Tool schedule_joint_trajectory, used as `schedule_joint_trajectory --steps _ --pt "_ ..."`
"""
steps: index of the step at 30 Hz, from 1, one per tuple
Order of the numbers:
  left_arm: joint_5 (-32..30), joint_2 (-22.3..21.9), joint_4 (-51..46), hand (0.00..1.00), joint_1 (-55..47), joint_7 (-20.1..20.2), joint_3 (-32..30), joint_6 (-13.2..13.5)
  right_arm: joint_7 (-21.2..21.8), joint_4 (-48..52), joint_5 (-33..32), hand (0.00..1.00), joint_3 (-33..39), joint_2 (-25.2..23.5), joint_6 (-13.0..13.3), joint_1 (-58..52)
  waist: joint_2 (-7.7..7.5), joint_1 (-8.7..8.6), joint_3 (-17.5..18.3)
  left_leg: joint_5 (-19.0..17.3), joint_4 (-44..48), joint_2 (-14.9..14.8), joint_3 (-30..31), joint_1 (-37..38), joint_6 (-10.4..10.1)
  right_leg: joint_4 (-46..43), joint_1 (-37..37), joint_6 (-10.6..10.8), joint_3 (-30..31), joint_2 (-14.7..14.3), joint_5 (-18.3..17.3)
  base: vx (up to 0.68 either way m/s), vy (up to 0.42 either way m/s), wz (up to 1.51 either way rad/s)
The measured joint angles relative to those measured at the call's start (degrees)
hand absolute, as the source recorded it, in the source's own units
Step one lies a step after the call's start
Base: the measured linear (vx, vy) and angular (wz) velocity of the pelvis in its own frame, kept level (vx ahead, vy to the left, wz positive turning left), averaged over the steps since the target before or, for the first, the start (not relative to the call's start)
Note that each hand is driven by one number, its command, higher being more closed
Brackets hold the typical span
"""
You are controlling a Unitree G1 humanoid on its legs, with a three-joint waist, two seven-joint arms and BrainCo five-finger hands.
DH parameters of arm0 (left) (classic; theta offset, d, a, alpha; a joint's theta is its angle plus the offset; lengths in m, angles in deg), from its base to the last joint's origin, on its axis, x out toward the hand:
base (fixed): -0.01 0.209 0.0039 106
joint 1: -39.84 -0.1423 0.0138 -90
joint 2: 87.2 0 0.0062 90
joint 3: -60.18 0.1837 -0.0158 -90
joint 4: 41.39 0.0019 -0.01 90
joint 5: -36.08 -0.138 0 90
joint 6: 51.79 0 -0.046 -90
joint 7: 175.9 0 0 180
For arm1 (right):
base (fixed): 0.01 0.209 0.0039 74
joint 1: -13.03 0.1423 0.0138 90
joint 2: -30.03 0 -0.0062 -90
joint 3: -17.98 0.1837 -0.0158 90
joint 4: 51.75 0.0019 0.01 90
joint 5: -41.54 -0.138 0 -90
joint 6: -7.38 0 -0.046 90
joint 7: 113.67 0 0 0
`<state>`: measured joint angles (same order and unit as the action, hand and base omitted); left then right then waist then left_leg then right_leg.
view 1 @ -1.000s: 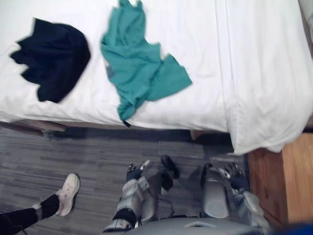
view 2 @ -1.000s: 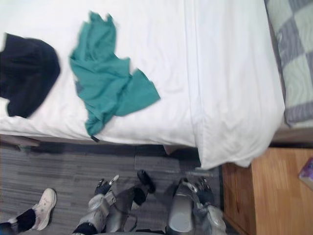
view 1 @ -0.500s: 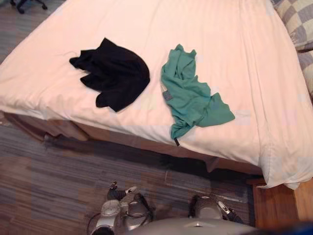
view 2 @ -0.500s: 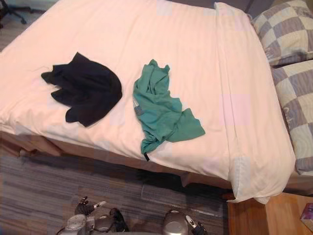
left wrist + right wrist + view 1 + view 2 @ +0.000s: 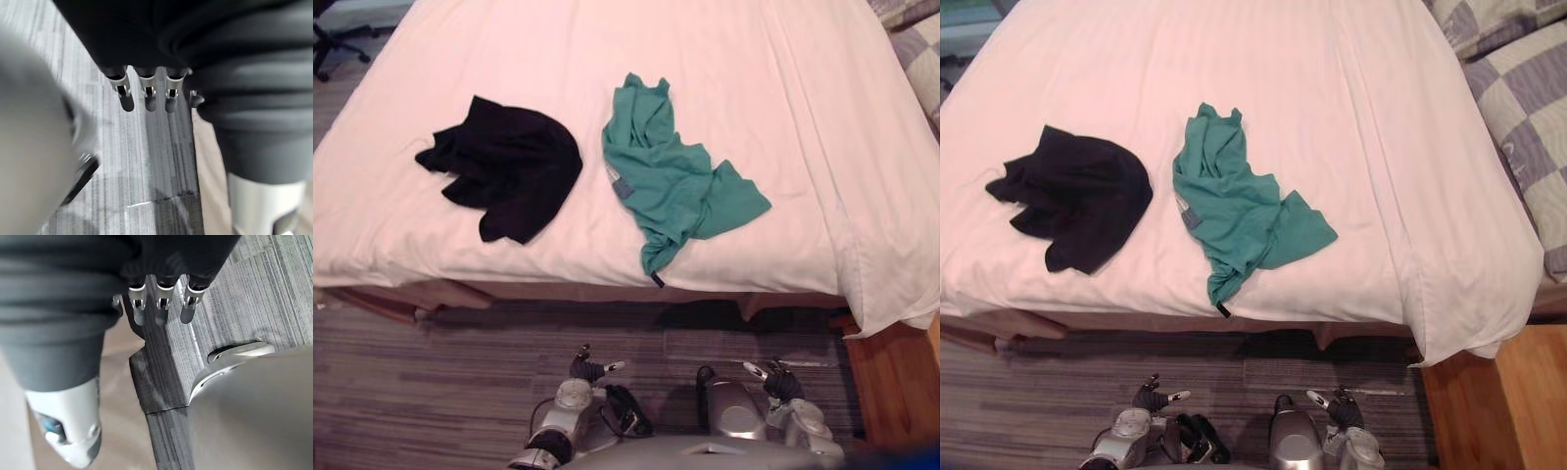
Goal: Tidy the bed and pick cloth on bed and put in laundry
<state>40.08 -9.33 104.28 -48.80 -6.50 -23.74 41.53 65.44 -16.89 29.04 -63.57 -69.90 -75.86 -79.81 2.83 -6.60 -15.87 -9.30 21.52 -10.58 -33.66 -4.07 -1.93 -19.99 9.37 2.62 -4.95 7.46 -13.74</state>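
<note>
White bed ahead of us carries a black cloth and, just beside it, a teal cloth reaching the near edge, both well apart from our fingers. Left hand and right hand hang low over grey floor, fingers straight and released, holding nothing. We note checked pillows at the bed's right.

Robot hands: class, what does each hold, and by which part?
Nothing is held. The left robot hand and right robot hand hang open; the green cloth and black cloth lie on the bed.
</note>
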Motion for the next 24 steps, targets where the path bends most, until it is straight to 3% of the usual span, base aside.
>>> schedule_joint_trajectory --steps 2,3,5,8,10,11,12,13,14,15,16,17,18,20,21,24 --pt "0.0 0.3 0.2 0.0 -1.7 1.8 -0.5 1.3 -1.2 -2.4 3.7 0.0 0.9 0.1 0.2 0.1 -0.46 -0.36 0.0 1.6 0.1 1.4 3.9 0.9 -2.5 0.3 -1.0 0.4 2.7 1.4 0.3 0.09 0.038 -0.3" --pt "0.0 0.2 0.2 0.0 -2.3 2.0 -0.6 1.5 -1.4 -3.1 4.6 0.0 1.2 0.1 0.3 0.0 -0.44 -0.55 0.0 0.5 0.6 1.3 5.4 0.9 -2.9 0.7 -2.0 0.5 3.4 1.5 0.3 0.09 0.052 -0.46" --pt "-0.2 -0.2 0.3 0.0 -3.6 3.4 -0.7 3.7 -2.3 -5.4 8.3 0.0 3.4 0.1 0.6 -1.1 0.2 -0.41 0.6 -1.3 0.3 -3.1 12.1 1.0 -4.1 0.5 -3.5 1.9 6.3 1.5 -0.6 0.1 0.114 -0.51" --pt "-0.2 -0.8 1.6 0.0 -4.0 4.1 -0.3 5.3 -2.1 -6.8 8.4 0.0 4.7 0.5 1.2 -1.2 1.29 -0.5 1.3 -1.2 -1.9 -6.4 15.9 1.3 -4.1 -1.9 -2.7 5.0 9.3 1.7 -2.5 0.06 0.232 -0.64" --pt "-0.1 -1.2 2.4 0.0 -3.8 4.2 1.3 5.6 -1.9 -6.6 10.0 0.0 4.7 1.1 1.3 -1.4 2.22 -0.65 1.8 0.3 -5.5 -6.3 16.9 2.9 -6.7 -2.2 -2.6 6.6 11.2 1.8 -2.5 0.04 0.514 -0.9" --pt "-0.1 -0.1 2.6 0.0 -2.9 4.2 1.8 4.4 -1.8 -6.8 12.3 0.0 4.9 0.2 1.1 -1.1 0.69 0.9 2.0 -0.1 -6.3 -5.6 12.5 6.0 -9.9 -3.1 -1.3 7.3 10.3 3.8 -0.2 -0.01 0.527 -1.31" --pt "-0.1 0.4 2.7 0.0 -3.4 3.9 1.4 3.6 -1.3 -7.3 14.1 0.0 4.3 0.5 1.2 -1.0 0.16 1.85 2.9 -0.4 -7.5 -5.2 9.7 7.0 -9.3 -3.3 -0.5 3.5 5.0 5.2 1.5 -0.04 0.405 -1.29" --pt "-0.1 0.8 2.7 0.0 -4.0 3.8 0.8 3.5 -1.0 -7.5 15.1 0.0 3.7 0.5 1.3 -0.5 -0.52 2.07 3.5 -0.4 -8.3 -4.7 8.5 7.5 -8.9 -3.8 -0.1 1.4 0.7 6.2 2.0 0.02 0.268 -0.99" --pt "-0.3 2.1 2.3 0.0 -5.0 3.8 0.2 3.5 -0.1 -7.9 17.0 0.0 1.7 0.2 1.8 -0.6 -2.07 2.41 4.1 0.0 -10.3 -3.3 6.8 8.9 -8.4 -4.0 -0.2 1.9 -5.7 6.5 2.9 0.06 0.279 -0.7" --pt "-0.2 2.8 2.6 0.0 -5.0 3.9 0.4 3.2 0.2 -7.8 17.8 0.0 0.9 -0.6 2.5 -1.5 -2.85 2.32 4.3 0.5 -11.7 -2.5 6.3 9.4 -7.9 -2.1 -1.9 4.8 -8.2 4.7 2.5 0.09 0.3 -0.37" --pt "-0.4 2.6 3.1 0.0 -4.6 4.0 0.8 3.0 0.2 -7.7 18.4 0.0 0.5 -0.5 3.1 -2.0 -2.56 1.82 4.2 1.5 -13.4 -1.7 6.8 9.6 -7.0 0.7 -3.8 5.1 -8.1 2.8 1.8 0.08 0.225 0.4" --pt "-0.9 2.3 3.1 0.0 -4.5 4.3 1.2 2.6 0.0 -7.7 18.4 0.0 0.1 -0.3 3.3 -2.2 -2.62 0.48 4.5 2.8 -15.4 0.0 8.7 9.4 -5.6 2.8 -5.9 4.9 -6.9 1.9 2.1 0.1 0.211 0.73" --pt "-1.3 2.1 3.0 0.0 -4.5 4.5 1.4 2.4 -0.1 -7.8 18.4 0.0 0.0 -0.2 3.3 -2.6 -2.14 0.3 4.6 3.2 -16.5 0.8 9.7 9.7 -5.2 3.7 -6.9 4.7 -6.5 2.0 2.2 0.12 0.169 0.87" --pt "-3.5 1.5 2.8 0.0 -4.6 4.9 2.3 1.7 -0.7 -7.8 18.3 0.0 -1.3 0.9 3.4 -3.7 -1.31 0.85 5.2 3.9 -17.6 1.6 12.4 10.3 -4.2 3.5 -8.9 4.1 -6.3 2.6 2.2 0.12 0.09 0.77" --pt "-4.9 1.7 2.8 0.0 -4.6 5.2 2.3 1.4 -1.0 -8.0 18.3 0.0 -2.1 1.0 3.5 -4.0 -1.37 1.15 5.7 4.3 -17.6 1.6 12.9 10.4 -3.6 3.4 -9.5 3.0 -5.9 2.6 2.0 0.11 0.004 0.73" --pt "-8.0 2.0 2.9 0.0 -4.7 5.2 2.2 1.5 -1.0 -8.9 16.3 0.0 -3.6 1.1 3.7 -4.0 -1.97 1.27 6.8 5.6 -17.8 1.7 13.8 9.9 -2.7 6.0 -12.4 2.8 -6.3 2.5 1.9 0.08 -0.045 0.61"
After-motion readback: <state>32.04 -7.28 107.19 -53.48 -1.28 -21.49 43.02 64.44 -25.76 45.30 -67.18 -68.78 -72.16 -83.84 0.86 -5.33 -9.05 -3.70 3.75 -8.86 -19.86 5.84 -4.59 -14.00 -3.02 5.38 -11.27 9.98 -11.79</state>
